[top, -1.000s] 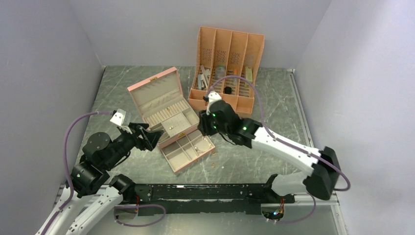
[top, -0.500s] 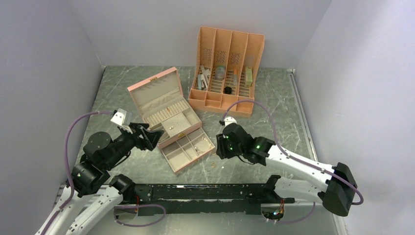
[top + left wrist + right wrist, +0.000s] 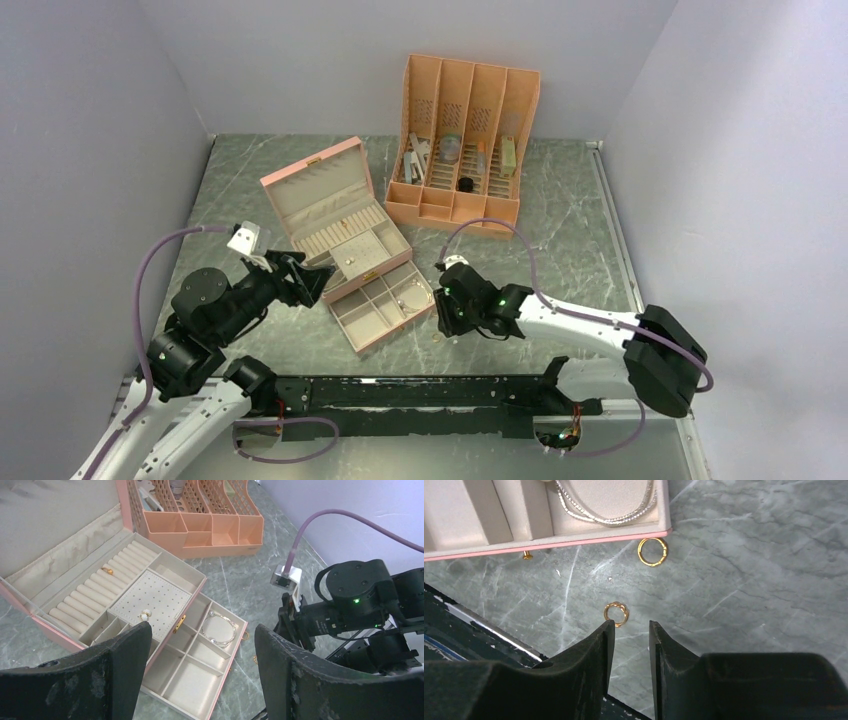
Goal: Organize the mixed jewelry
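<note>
Slick marbled surface (image 3: 749,580) could let the ring (image 3: 616,614) skid aside as the empty, slightly parted right tool (image 3: 630,627) closes.

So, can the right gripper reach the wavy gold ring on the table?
Probably yes: the wavy ring lies just beyond the right gripper, its jaws slightly apart, and nothing stands between.

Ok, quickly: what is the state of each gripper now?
Left gripper: wide open, holding nothing.
Right gripper: slightly open, holding nothing; a gold ring lies just ahead of it.
</note>
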